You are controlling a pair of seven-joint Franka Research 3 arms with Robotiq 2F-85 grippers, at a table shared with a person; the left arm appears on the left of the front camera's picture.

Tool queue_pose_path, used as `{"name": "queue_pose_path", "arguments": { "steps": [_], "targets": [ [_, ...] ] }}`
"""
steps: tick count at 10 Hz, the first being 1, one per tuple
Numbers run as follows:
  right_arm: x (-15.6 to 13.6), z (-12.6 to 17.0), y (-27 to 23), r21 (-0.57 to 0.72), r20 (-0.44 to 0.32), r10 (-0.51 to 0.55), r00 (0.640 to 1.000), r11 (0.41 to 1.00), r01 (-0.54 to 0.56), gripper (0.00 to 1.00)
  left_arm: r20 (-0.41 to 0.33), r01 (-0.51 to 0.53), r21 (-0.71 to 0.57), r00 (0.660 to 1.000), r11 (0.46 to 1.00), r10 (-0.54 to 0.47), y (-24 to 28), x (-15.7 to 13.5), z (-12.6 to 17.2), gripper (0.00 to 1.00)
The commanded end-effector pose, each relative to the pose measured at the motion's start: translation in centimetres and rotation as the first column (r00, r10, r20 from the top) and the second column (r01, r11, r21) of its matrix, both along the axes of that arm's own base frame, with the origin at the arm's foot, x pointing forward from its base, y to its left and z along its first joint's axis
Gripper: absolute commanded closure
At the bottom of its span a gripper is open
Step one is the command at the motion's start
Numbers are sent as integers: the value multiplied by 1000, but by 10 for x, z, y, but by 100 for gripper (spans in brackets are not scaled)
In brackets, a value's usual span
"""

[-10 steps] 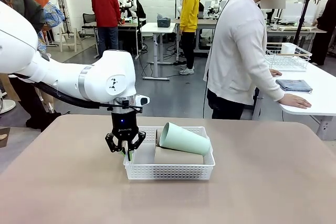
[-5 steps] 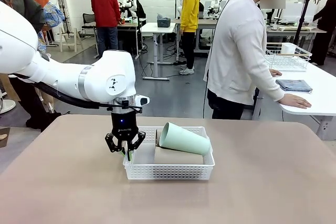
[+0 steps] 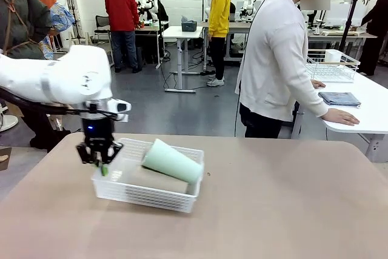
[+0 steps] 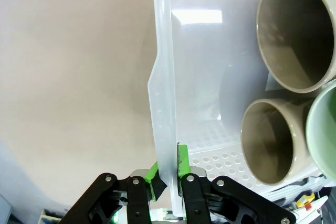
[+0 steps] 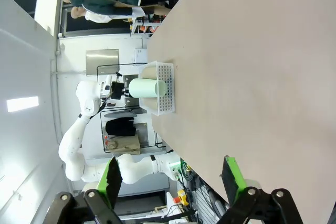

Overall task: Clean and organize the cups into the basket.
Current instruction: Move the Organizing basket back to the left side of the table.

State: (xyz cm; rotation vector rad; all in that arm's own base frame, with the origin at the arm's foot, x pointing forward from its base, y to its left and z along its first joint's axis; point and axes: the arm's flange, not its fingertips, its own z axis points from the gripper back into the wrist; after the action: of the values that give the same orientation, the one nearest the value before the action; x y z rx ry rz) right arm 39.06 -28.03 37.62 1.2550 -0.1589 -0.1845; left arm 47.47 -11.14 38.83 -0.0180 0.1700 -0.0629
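Tan tabletop (image 3: 291,210) fills the lower front view — left gripper (image 3: 101,163) clamped on the near-left rim of the basket (image 3: 145,193), mint cup (image 3: 173,161) just beside. Left wrist view: green pads (image 4: 182,160) pinch that wall; two tan cups (image 4: 268,142) lie beyond. Right wrist view: right gripper (image 5: 170,174) spread wide, holding nothing — basket far ahead.

The front camera stood on the robot's side of the table (image 3: 291,210) and looked level across it toward a person (image 3: 276,59) standing beyond it, with the room behind. The left wrist camera looked steeply down from very close along its own fingers (image 4: 181,161) at one wall of the basket (image 4: 163,103) and into it. The right wrist camera sat well back and rolled sideways, skimming the tabletop toward the basket far off. All three views shared the basket, the mint cup (image 3: 171,161) and the tabletop.
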Motion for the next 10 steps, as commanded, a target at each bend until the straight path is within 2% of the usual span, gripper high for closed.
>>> {"name": "queue_pose_path", "arguments": {
  "steps": [1, 2, 5, 10],
  "targets": [
    [1, 0, -1, -6, 4, -1, 1000, 1000, 1, 0, 16, 3, 47, 1000, 999, -4, 34, -9, 17, 94],
    [1, 0, -1, -6, 4, -1, 1000, 1000, 1, 0, 3, -38, 65, 999, 997, 38, 57, -6, 20, 94],
    [1, 0, -1, -6, 4, -1, 1000, 1000, 1, 0, -29, -46, 88, 998, 995, 49, 114, -1, 26, 94],
    [1, 0, -1, -6, 4, -1, 1000, 1000, 1, 0, 33, -119, 72, 993, 990, 117, 180, 3, 25, 94]
  ]
}}
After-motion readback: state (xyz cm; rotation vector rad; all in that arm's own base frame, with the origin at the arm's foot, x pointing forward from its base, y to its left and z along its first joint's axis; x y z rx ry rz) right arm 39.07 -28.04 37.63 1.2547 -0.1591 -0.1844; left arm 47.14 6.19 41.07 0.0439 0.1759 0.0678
